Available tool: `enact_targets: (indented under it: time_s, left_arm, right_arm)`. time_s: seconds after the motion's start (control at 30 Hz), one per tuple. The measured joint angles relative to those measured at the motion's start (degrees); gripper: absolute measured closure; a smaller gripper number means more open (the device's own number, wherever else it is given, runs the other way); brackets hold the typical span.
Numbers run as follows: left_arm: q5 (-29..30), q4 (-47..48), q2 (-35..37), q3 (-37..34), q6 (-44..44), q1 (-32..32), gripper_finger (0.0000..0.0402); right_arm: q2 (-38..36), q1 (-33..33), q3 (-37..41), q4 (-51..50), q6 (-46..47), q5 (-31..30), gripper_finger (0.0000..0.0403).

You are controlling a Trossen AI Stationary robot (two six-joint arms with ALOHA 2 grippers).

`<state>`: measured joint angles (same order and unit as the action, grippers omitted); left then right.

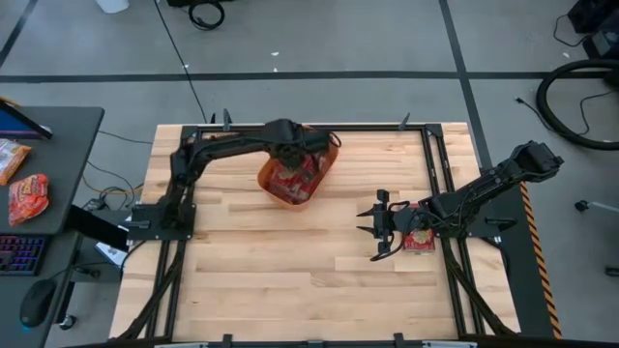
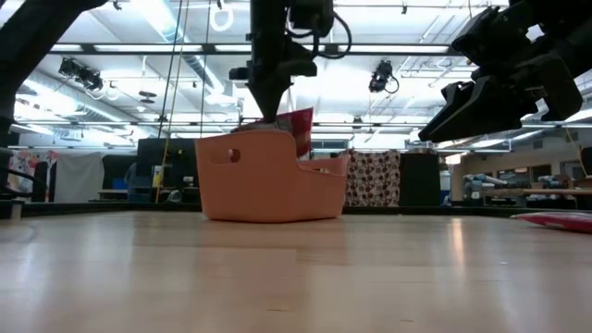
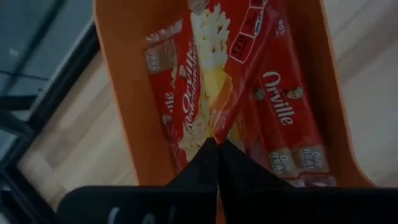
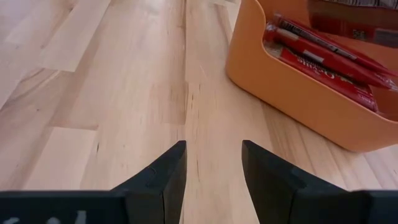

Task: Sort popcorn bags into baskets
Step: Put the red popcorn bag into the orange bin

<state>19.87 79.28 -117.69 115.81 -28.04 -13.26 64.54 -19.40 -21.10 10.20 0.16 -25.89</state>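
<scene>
Light wooden plank tabletop [image 1: 290, 251], black metal frame [image 1: 440, 193] along its edges. Grey floor around. Dark side desk [image 1: 44, 164] beyond tabletop's left edge: snack packet [image 1: 27, 196] on it, keyboard [image 1: 19, 256] at near edge, mouse [image 1: 37, 302] nearby. Black cable coil [image 1: 580, 101] on floor past far right corner.

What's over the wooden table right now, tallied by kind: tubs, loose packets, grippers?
Orange plastic rectangular tub: 1
Red glossy popcorn packet lying loose on the table: 1
Dark two-finger grippers: 2, the left gripper and the right gripper
Total: 4. The packets inside the tub overlap too much to count.
</scene>
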Motion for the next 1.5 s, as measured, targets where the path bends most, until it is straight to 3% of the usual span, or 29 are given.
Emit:
enact_targets:
  time_s: [0.17,0.4,0.57,0.8,0.9,0.97,1.13,1.33,1.5]
  left_arm:
    - [-0.6,-1.0,-0.4,0.0,-1.4,-1.6,0.0381]
    - [-1.1,-2.1,-0.5,0.0,-1.5,-2.1,0.0298]
    - [-6.9,-2.7,0.5,0.1,6.3,0.4,0.0263]
    - [-8.3,-7.5,-0.2,0.1,20.5,12.1,0.0269]
    - [-5.5,-8.6,-0.2,0.0,23.0,16.1,0.0273]
    - [-2.0,-8.4,-0.2,0.0,24.1,17.8,0.0275]
    - [-1.4,-12.6,-0.2,-0.1,27.8,19.4,0.0276]
    - [-2.0,-26.3,1.1,-10.6,32.5,20.6,0.0276]
    - [-2.1,-33.3,1.7,-18.7,34.7,21.0,0.0276]
  right_arm:
    - [0.0,0.0,0.0,0.0,0.0,0.0,0.0243]
    - [0.0,0.0,0.0,0.0,0.0,0.0,0.0243]
    - [0.0,0.0,0.0,-0.3,0.0,0.0,0.0243]
    - [0.0,0.0,0.0,-3.4,2.1,0.3,0.0243]
    - [-0.2,-0.9,0.0,-6.6,5.9,2.7,0.0244]
    - [-0.3,-1.9,-1.0,-8.9,7.9,2.7,0.0249]
    - [0.2,-4.5,-4.5,-12.5,10.6,-1.6,0.0267]
    - [0.8,-5.9,-5.1,-15.1,12.0,-3.0,0.0278]
    - [0.9,-2.4,-8.1,-32.3,25.2,0.3,0.0279]
